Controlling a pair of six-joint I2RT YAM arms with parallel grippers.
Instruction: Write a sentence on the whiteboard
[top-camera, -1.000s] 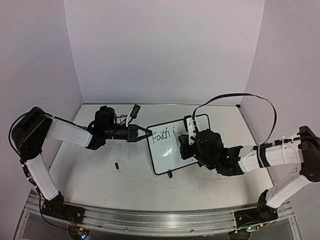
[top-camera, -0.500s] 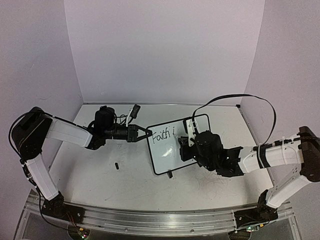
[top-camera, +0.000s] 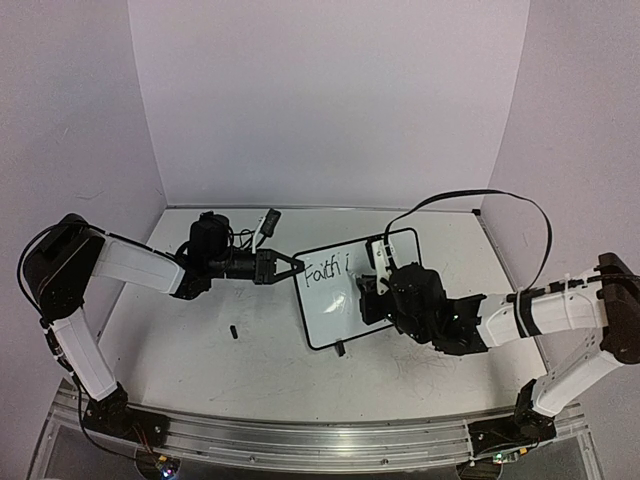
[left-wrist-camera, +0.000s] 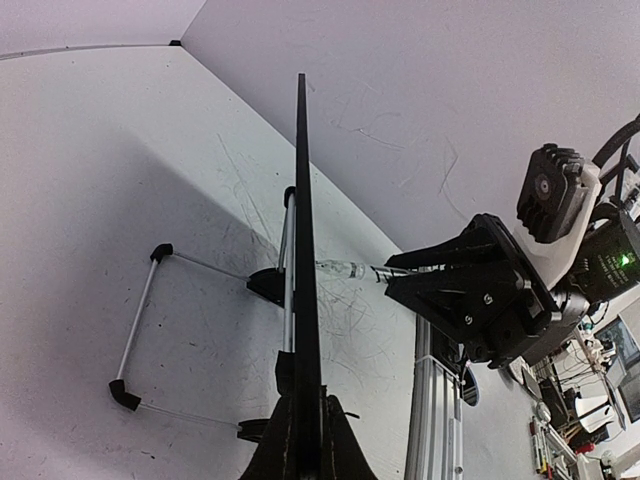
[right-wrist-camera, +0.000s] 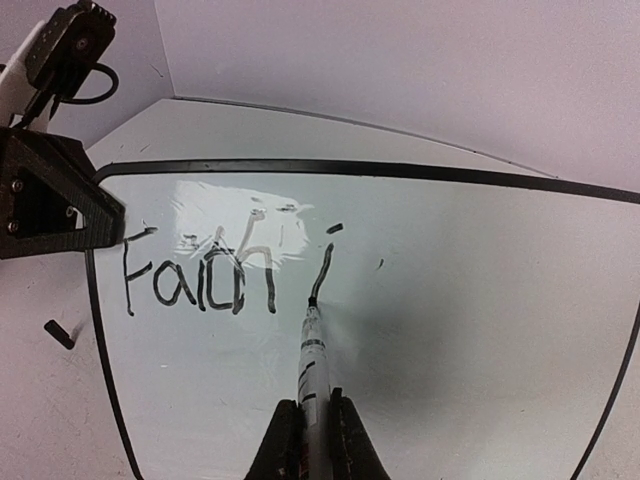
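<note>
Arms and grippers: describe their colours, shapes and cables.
The left arm and right arm have white shells with black joints. The left gripper and right gripper are black, with two angular fingers each. A black cable arcs above the right arm.

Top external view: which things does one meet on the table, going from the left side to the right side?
A small black piece on the table → left gripper, shut on the edge of the whiteboard → the writing "Faith i" → right gripper, holding the marker.
</note>
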